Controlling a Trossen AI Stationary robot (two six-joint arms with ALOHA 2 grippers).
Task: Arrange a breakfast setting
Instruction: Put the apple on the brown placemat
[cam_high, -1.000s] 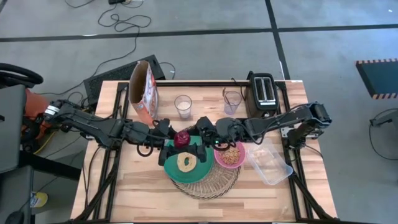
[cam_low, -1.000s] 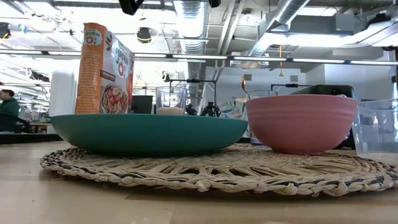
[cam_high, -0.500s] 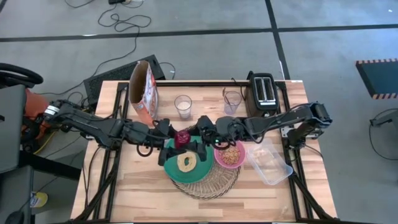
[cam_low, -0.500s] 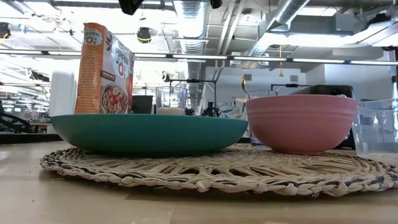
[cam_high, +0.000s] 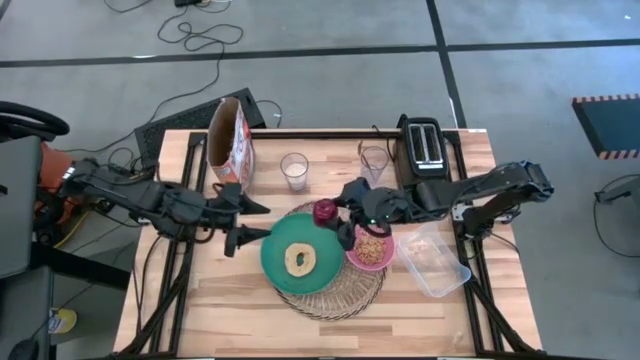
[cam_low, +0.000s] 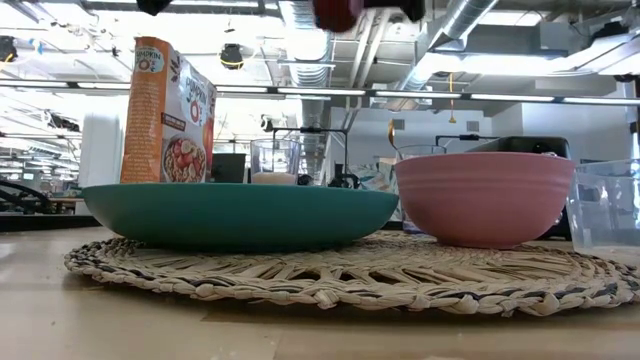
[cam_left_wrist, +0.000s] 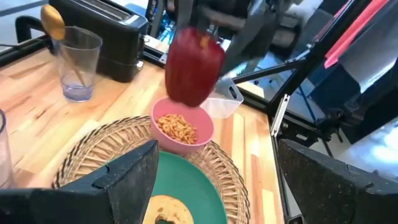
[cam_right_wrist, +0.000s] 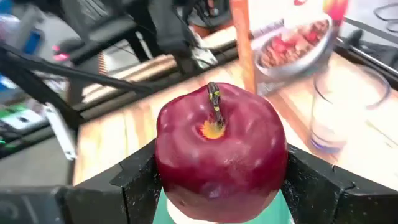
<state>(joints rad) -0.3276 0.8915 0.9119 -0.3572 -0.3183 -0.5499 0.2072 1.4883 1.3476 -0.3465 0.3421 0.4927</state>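
**Red apple gripped above the plate's far rim**

Right gripper (cam_high: 335, 215), reaching in from the right of the overhead frame, clamped on the red apple (cam_high: 325, 211), stem up between the two dark fingers (cam_right_wrist: 311, 177) in the right wrist view. Apple held in the air, at the top centre edge of the low view, just above the upper right rim of the teal plate (cam_high: 275, 262) as seen from overhead.

Left gripper (cam_high: 248, 222) at centre left of the overhead frame, just left of the plate, fingers spread wide with nothing between them.

Bagel (cam_high: 299, 260) flat in the middle of the plate. Plate and pink bowl (cam_high: 372, 252) side by side on the round woven mat (cam_high: 345, 295), bowl to the right, holding cereal. Orange-white cereal box (cam_high: 230, 145) upright at upper left of the table. Two clear glasses behind the mat: one (cam_high: 294, 171) at centre, one (cam_high: 373, 162) further right with the gold spoon (cam_left_wrist: 53, 22) standing in it. Black toaster (cam_high: 423, 146) at upper right, clear plastic tub (cam_high: 433, 262) right of the bowl.
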